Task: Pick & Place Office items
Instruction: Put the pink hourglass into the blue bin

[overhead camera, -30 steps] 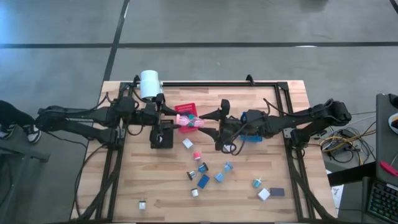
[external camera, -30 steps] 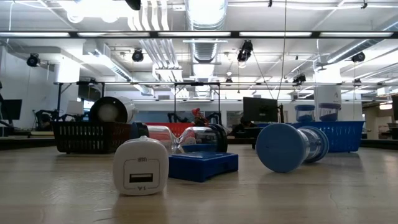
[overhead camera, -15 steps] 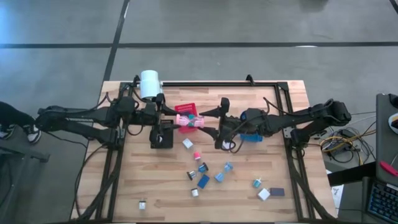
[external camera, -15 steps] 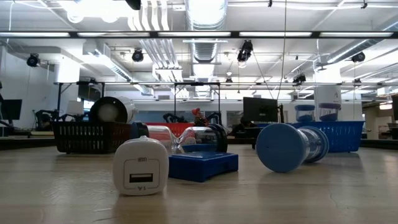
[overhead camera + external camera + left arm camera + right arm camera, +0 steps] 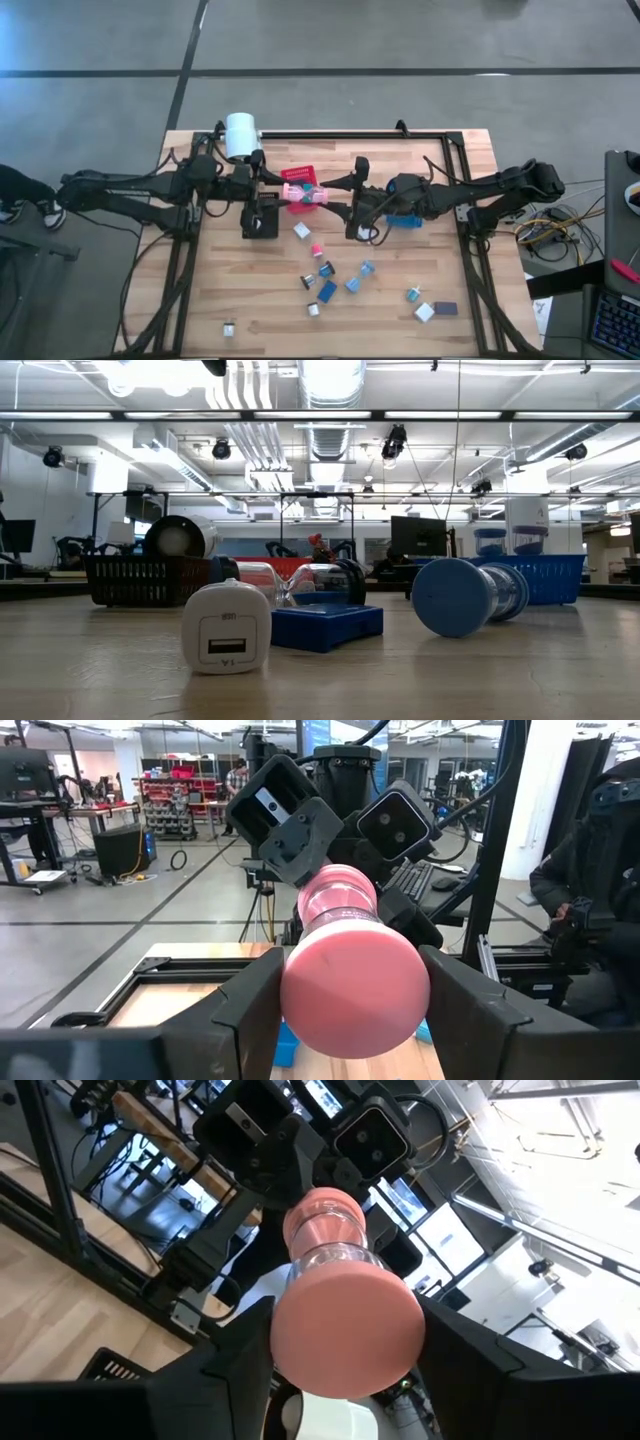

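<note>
A pink sand timer with pink end caps and a clear glass middle hangs level above the red bin, held between both arms. My left gripper is shut on its left cap, my right gripper on its right cap. Several small office items in white, pink, blue and teal lie scattered on the wooden table toward its near side. In the low view a white charger block, a blue block and a blue sand timer rest on the tabletop. My left gripper pinches the timer's left end cap between its two fingers, one on each side of the round cap. The fingers come level from the table's left and lie along the timer. The timer is lifted clear and level. My right gripper has the timer's right end cap between its two fingers, which stand against its two sides. The fingers come level from the table's right, along the timer, with the wrist rolled. The timer hangs clear of the table.
A black bin stands below my left gripper and a blue bin under my right arm. A big white cylinder stands at the far left. A black frame runs along the table's edges.
</note>
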Available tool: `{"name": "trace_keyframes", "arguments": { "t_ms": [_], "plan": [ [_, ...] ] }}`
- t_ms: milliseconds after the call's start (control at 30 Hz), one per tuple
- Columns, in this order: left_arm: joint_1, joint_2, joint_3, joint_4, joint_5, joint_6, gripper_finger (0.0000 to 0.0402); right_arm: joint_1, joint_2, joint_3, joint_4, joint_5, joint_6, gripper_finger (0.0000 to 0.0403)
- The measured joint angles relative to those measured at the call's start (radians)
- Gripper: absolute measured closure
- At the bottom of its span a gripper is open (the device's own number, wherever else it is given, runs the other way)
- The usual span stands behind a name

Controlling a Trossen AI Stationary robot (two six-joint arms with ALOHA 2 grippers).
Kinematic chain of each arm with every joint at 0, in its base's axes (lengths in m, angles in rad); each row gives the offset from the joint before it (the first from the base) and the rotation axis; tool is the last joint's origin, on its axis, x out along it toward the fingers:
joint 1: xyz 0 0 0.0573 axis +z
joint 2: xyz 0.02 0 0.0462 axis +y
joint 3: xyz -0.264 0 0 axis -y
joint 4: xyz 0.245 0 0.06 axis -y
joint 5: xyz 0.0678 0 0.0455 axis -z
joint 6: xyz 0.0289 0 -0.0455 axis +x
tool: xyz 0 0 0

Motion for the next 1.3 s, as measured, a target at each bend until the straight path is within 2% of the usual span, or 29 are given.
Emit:
{"name": "trace_keyframes", "arguments": {
  "t_ms": [167, 433, 533, 633, 733, 933, 1300],
  "plan": [
    [0.0, -0.004, 0.0, -0.009, 0.014, 0.035, 0.0197, 0.0, 0.0, 0.0, -0.001, -0.003, 0.005, 0.0207],
    [0.0, -0.079, -0.001, -0.053, 0.027, 0.046, 0.0062, -0.001, -0.035, -0.001, -0.021, -0.003, 0.054, 0.0207],
    [0.0, -0.133, -0.001, -0.103, 0.027, 0.046, 0.0044, -0.001, -0.06, -0.002, -0.078, -0.003, 0.087, 0.0207],
    [0.0, -0.204, -0.001, -0.209, 0.023, 0.063, 0.0042, -0.001, -0.105, -0.003, -0.151, -0.007, 0.136, 0.0207],
    [0.0, -0.276, -0.023, -0.298, 0.02, 0.089, 0.0049, -0.001, -0.155, -0.013, -0.193, -0.023, 0.185, 0.0207],
    [0.004, -0.389, -0.126, -0.308, 0.011, 0.114, 0.0082, -0.001, -0.291, -0.074, -0.216, -0.034, 0.259, 0.0207],
    [0.005, -0.535, -0.326, -0.222, 0.009, 0.158, 0.0246, -0.001, -0.59, -0.341, -0.163, -0.035, 0.469, 0.0207]
  ]
}}
